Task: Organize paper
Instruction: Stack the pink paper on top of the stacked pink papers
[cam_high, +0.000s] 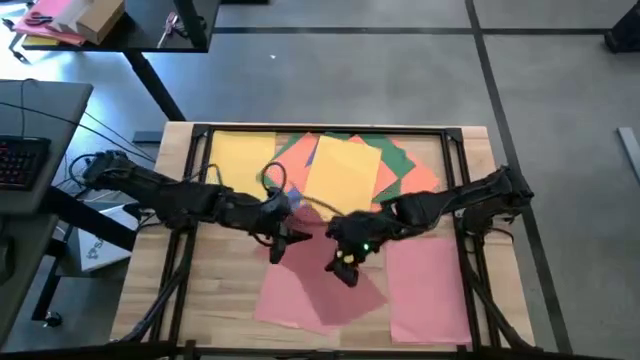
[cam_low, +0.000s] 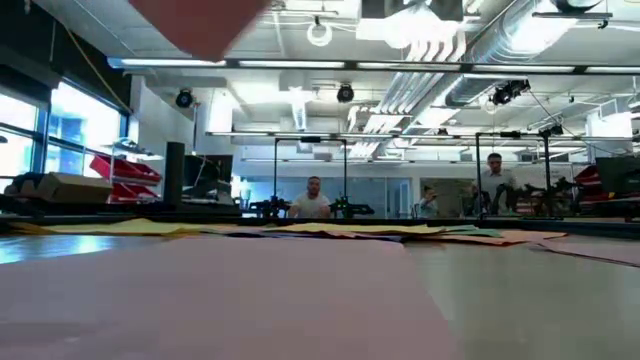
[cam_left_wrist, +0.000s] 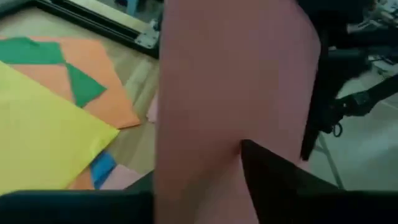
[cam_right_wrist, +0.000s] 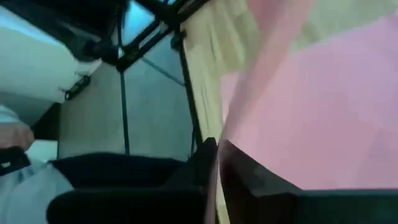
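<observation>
Two grippers, left (cam_high: 283, 243) and right (cam_high: 345, 268), each pinch an edge of one pink sheet (cam_high: 320, 285) near centre; thin, floppy paper (likely tears easily) wants edge grips.

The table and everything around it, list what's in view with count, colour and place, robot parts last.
Pink paper sheets: at least three, near half of the wooden table; one is lifted between the two hands.
Yellow paper sheets: two, far half, one left, one central on top of the pile.
Orange, green and blue paper sheets: several, fanned under the central yellow one; exact count unclear.
Brown cardboard box: one, on a dark desk at far left.
People: at least two, in the room beyond the table.
Left hand: shut on the lifted pink sheet.
Right hand: shut on the same sheet.
</observation>
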